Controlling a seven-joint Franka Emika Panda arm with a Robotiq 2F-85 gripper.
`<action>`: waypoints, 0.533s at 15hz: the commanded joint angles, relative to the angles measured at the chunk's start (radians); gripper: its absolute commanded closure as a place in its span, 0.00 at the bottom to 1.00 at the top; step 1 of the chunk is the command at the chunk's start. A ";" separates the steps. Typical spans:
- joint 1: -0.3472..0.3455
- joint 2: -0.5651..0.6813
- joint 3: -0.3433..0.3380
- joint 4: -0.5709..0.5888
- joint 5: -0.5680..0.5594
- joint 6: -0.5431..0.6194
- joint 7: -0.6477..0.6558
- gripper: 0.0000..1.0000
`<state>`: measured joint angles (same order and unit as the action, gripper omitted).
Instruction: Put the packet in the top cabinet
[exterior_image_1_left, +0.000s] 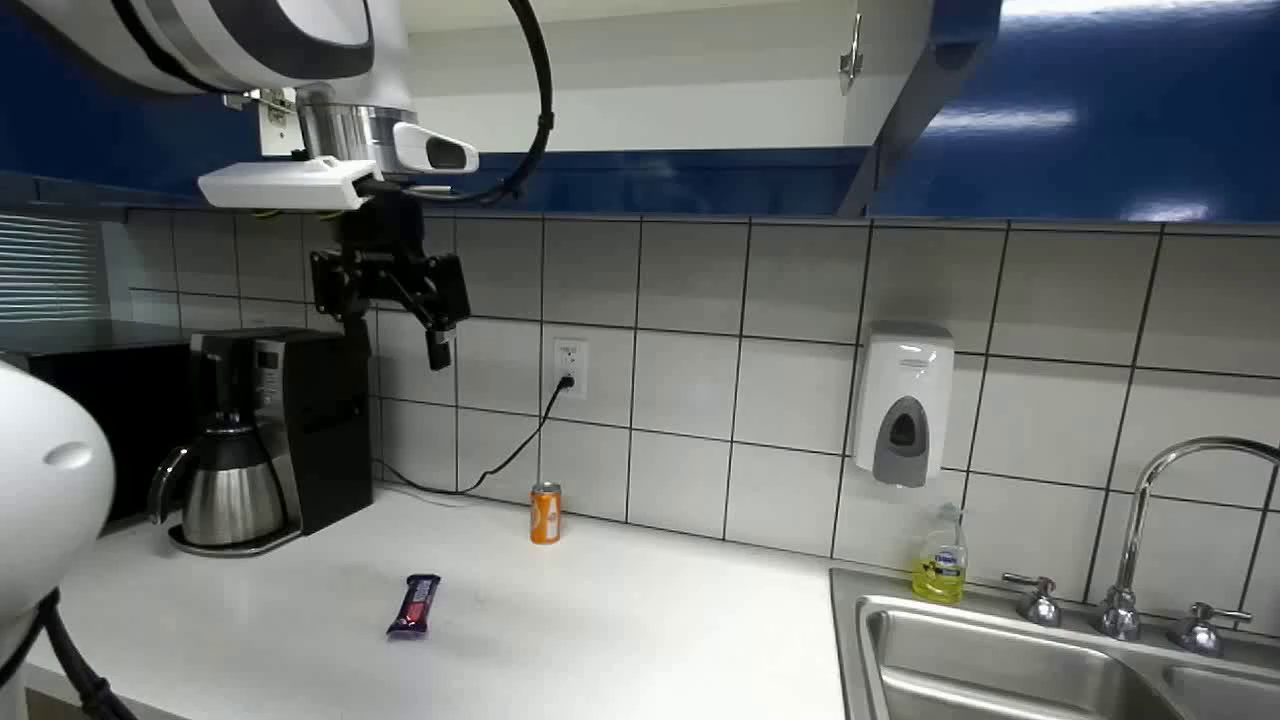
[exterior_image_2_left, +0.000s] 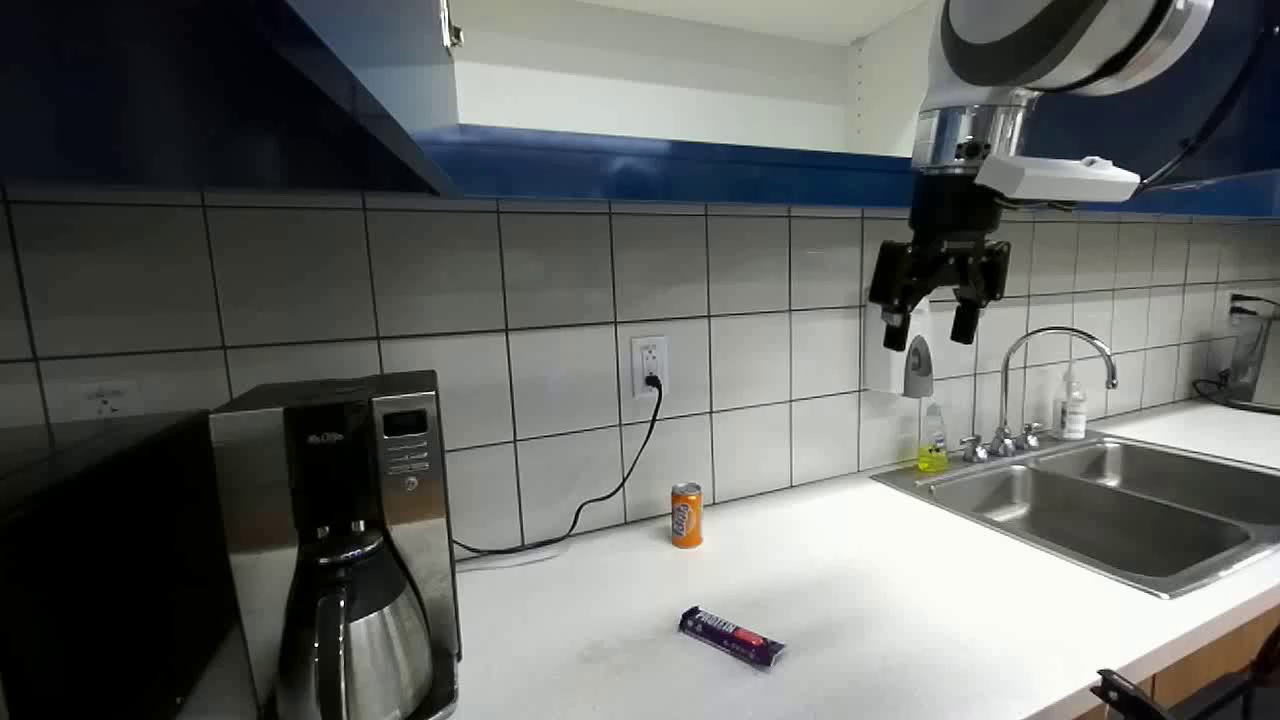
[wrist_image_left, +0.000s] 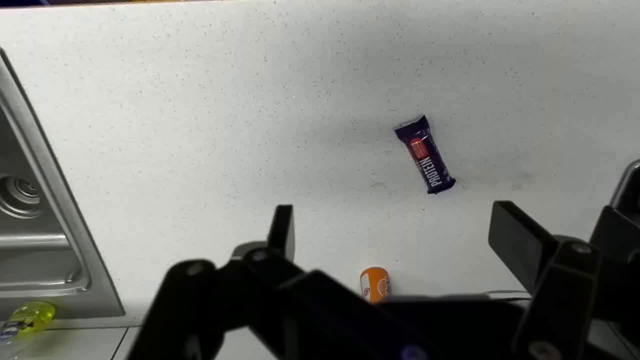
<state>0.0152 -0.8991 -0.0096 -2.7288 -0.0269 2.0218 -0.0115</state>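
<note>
- Because the packet (exterior_image_2_left: 733, 637) lies flat on the counter (exterior_image_1_left: 650, 630), out of my grip, I judge the carrying part not yet begun.
- It sits on the near side of the can (exterior_image_1_left: 546, 515), between the coffee maker (exterior_image_1_left: 320, 440) on the left and the sink (exterior_image_1_left: 855, 640) on the right.
- My gripper (exterior_image_2_left: 930, 332) hangs well above the counter, its fingers (wrist_image_left: 520, 245) spread apart with nothing between them; in the wrist view the packet shows clear of both.
- What looks done is the access: above the far side of the counter the cabinet (exterior_image_1_left: 660, 120) stands open, white inside in both exterior views, so I expect no opening work.
- Left for me, as I judge it: come over the packet, square up across its narrow side, lower, close, check the hold.
- Then I must raise it past the cabinet's lower edge, reach in, set it down, let go and back out.
</note>
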 joint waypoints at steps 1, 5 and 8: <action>-0.003 0.002 0.003 0.003 0.003 -0.003 -0.002 0.00; 0.025 0.059 0.006 -0.006 0.034 -0.021 -0.006 0.00; 0.046 0.115 0.022 -0.027 0.038 0.011 -0.006 0.00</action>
<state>0.0451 -0.8400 -0.0079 -2.7482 -0.0058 2.0167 -0.0120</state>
